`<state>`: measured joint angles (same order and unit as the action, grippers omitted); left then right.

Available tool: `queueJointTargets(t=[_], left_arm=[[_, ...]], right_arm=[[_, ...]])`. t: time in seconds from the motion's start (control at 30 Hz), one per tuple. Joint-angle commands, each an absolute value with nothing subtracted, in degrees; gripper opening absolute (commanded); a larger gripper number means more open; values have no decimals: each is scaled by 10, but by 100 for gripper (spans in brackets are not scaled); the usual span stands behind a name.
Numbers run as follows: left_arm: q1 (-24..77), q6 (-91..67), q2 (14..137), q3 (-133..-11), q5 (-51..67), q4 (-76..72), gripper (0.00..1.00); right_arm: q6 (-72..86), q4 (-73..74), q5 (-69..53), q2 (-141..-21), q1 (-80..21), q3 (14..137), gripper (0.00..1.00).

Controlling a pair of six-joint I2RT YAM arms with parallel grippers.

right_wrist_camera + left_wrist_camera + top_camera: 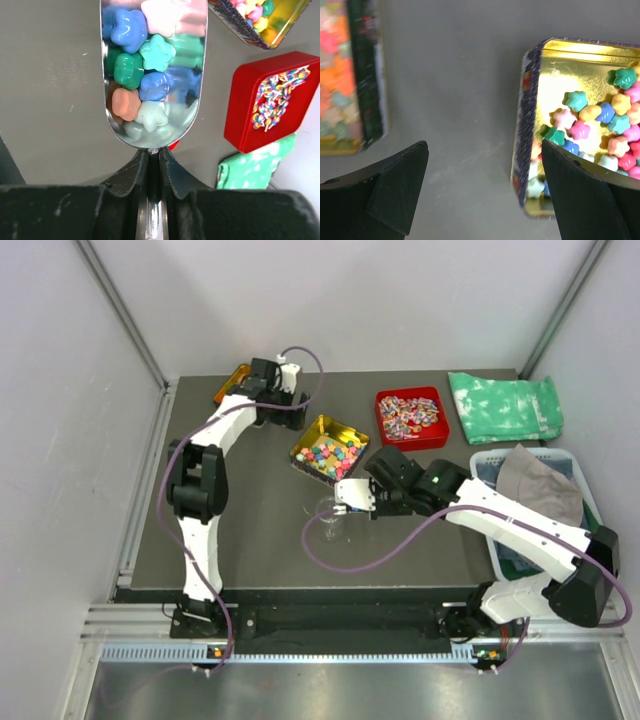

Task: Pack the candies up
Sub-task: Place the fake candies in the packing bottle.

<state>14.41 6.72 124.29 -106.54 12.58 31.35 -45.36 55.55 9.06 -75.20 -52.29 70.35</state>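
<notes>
Right wrist | right gripper clamped tight on thin handle of shiny metal scoop, bowl pointing straight ahead | glossy star-shaped pastel candies heaped in it | gold square tin holding more, ahead-right | left gripper spread wide, empty, beside tin | desk matte grey

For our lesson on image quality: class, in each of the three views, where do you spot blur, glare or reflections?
Left wrist view: the container at the left edge is blurred, while the gold tin glares brightly on its bare floor beside the candies. Right wrist view: the metal scoop is sharp, its polished wall mirroring the candies inside. Top view: lighting even, shadows soft.
</notes>
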Motion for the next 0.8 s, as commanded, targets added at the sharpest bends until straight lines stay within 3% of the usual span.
queueJointTargets(t=[0.0, 0.77], left_arm=[[132, 66, 1173, -1035, 127, 310, 99], [111, 76, 1136, -985, 123, 303, 99]], right_arm=[[-472, 559, 126, -763, -537, 745, 0], [-501, 599, 177, -799, -585, 778, 0]])
